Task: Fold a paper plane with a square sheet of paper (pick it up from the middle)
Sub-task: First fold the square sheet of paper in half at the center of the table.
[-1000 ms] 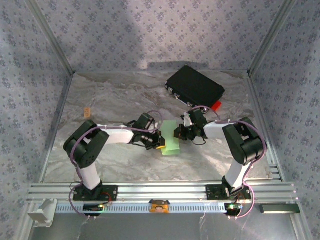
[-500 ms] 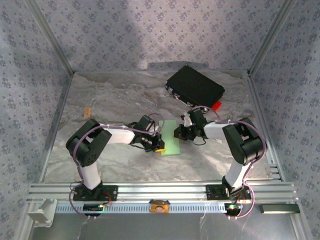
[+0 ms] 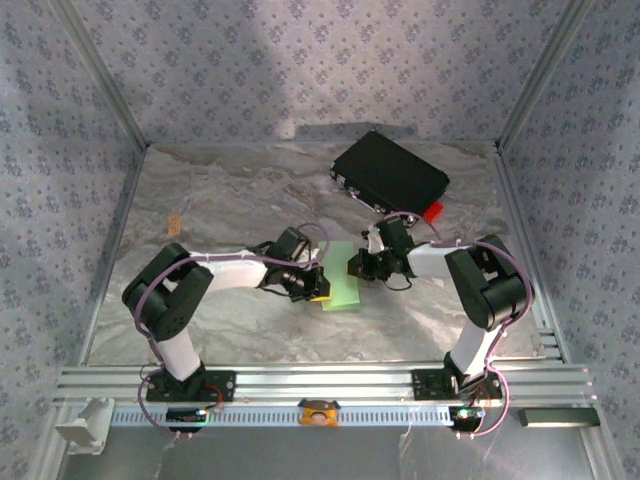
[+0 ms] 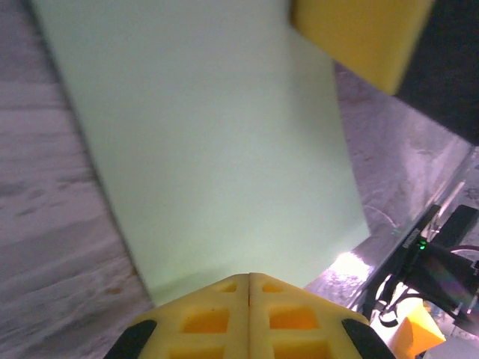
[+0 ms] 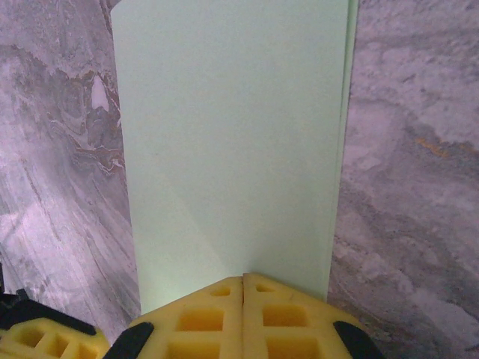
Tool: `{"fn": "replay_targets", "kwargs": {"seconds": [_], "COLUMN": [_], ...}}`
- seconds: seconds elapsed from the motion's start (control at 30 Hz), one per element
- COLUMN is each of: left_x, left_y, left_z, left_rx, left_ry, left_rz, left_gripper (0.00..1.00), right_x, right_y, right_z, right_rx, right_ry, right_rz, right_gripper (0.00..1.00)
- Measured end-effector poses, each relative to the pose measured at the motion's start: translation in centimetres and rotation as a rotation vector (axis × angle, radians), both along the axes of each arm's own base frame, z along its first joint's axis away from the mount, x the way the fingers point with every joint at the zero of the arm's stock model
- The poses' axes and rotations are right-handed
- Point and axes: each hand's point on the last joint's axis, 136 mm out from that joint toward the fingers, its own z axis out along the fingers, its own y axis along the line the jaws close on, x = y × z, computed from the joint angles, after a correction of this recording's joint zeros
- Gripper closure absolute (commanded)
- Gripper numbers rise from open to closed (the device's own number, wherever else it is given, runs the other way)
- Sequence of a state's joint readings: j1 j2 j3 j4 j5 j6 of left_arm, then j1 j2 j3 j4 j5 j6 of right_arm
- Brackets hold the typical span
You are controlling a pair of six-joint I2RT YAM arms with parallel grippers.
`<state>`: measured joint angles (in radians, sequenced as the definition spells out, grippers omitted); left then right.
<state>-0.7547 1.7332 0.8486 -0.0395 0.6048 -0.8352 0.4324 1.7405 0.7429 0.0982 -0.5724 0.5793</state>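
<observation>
The square sheet of paper (image 3: pixel 342 282), pale green and folded into a narrow rectangle, lies flat on the marbled table between the two arms. My left gripper (image 3: pixel 319 290) is shut, its tips resting on the sheet's left edge. In the left wrist view the closed yellow tips (image 4: pixel 249 275) sit over the paper (image 4: pixel 209 149). My right gripper (image 3: pixel 352 267) is shut too, at the sheet's right edge. The right wrist view shows its closed tips (image 5: pixel 243 277) on the paper (image 5: pixel 232 149), whose doubled layers show along one side. No paper shows between either pair of jaws.
A black rectangular case (image 3: pixel 390 172) lies at the back right with a small red tab (image 3: pixel 432 211) beside it. A small tan piece (image 3: pixel 174 221) sits at the far left. Metal frame rails (image 3: pixel 320 382) border the table's near edge.
The left arm's elbow has swung slightly left and down, and its gripper has edged a little along the paper. The right arm has stayed put.
</observation>
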Motion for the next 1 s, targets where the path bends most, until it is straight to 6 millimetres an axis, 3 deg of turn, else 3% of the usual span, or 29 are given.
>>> {"fn": "replay_targets", "kwargs": {"seconds": [0.2,0.4,1.0], "left_x": [0.1,-1.1,-2.2], "left_y": [-0.6,0.3,0.8], "left_z": [0.3,-2.3,-2.3], "left_rx": [-0.038,-0.005,0.038], "left_ry": [0.002,0.052,-0.054], "left_rz": [-0.008,-0.015,-0.108], "left_gripper": [0.94,0.94,0.92], "right_x": [0.0,0.0,0.0], "right_y": [0.0,0.0,0.0], "right_z": [0.0,0.0,0.0], "right_rx": [0.000,0.000,0.000], "right_ry": [0.000,0.000,0.001], "right_rz": [0.000,0.000,0.000], "right_gripper": [1.00,1.00,1.00]}}
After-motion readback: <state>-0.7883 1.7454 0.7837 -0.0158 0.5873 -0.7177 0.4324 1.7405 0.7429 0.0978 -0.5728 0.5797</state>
